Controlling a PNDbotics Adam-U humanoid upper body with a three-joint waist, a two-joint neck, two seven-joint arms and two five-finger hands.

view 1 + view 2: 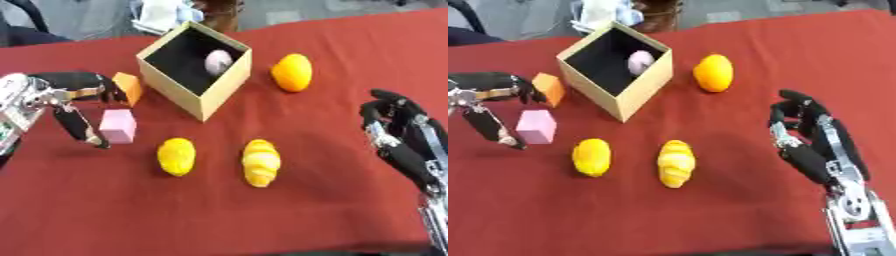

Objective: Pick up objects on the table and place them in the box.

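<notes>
tabletop (289, 220): covered in a dark red cloth, filling most of the frame. box (223, 89): open tan cardboard cube with a black inside, upper centre of the frame, set corner-on to the camera. pale egg-shaped object (218, 62): lies inside the box against its far right wall. orange block (130, 87): upper left of the frame, just beside the box's left wall, next to the left robot hand's upper fingers. pink cube (118, 126): left of centre, below the orange block, with the left robot hand's lower finger just at its left side. left robot hand (70, 97): enters from the left edge, spread wide, one finger reaching along the top toward the orange block and another angled down beside the pink cube; it holds nothing, and whether it touches either block cannot be told. orange oval fruit (292, 72): upper right of centre, right of the box and apart from it. yellow lumpy object (176, 156): centre of the frame, below the box. yellow ridged croissant-shaped object (261, 162): just right of the lumpy one, the two apart. right robot hand (802, 132): right side of the frame, fingers up and relaxed, holding nothing, well apart from every object.
</notes>
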